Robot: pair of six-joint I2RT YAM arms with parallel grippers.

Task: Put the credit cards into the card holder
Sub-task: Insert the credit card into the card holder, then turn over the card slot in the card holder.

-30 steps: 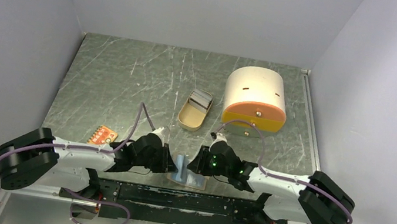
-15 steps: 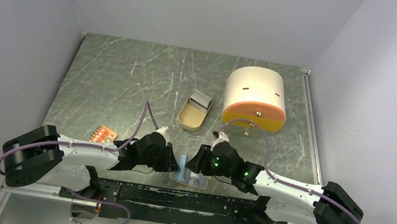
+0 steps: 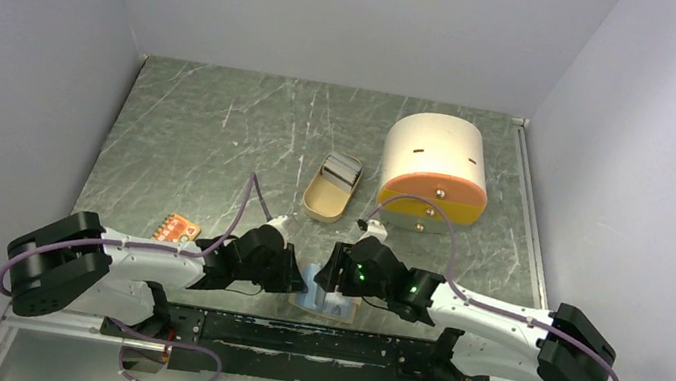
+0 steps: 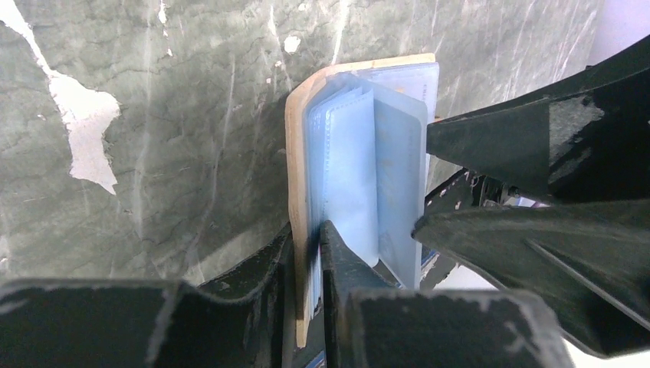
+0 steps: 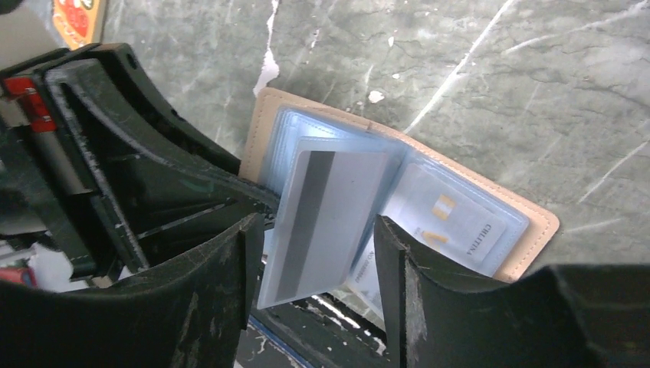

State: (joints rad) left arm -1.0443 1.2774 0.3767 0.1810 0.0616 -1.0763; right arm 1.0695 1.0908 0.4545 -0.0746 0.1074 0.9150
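Grey-green marbled counter (image 3: 221, 133) sits between pale walls, and we read it from 9 o'clock across. An orange-red dotted piece (image 3: 179, 228) lies well apart from the work. Next comes the left claw (image 4: 306, 234), pinched together on the tan cover and a few clear sleeves of the card holder (image 4: 293, 176). The holder lies open at the near edge, between both arms. At its 3 o'clock the right claw (image 5: 318, 230) has its jaws apart, one on either side of the whitish-grey card (image 5: 329, 199) with the dark stripe; we judge it unclamped. That card stands among the sleeves, its long axis running from 1 to 7 o'clock in the right wrist view; how deep it sits we cannot tell. We judge the right arm nearer for pushing it home. Open room lies toward 12 o'clock, short of the oval tin (image 3: 331, 190) and the cream box (image 3: 435, 165).
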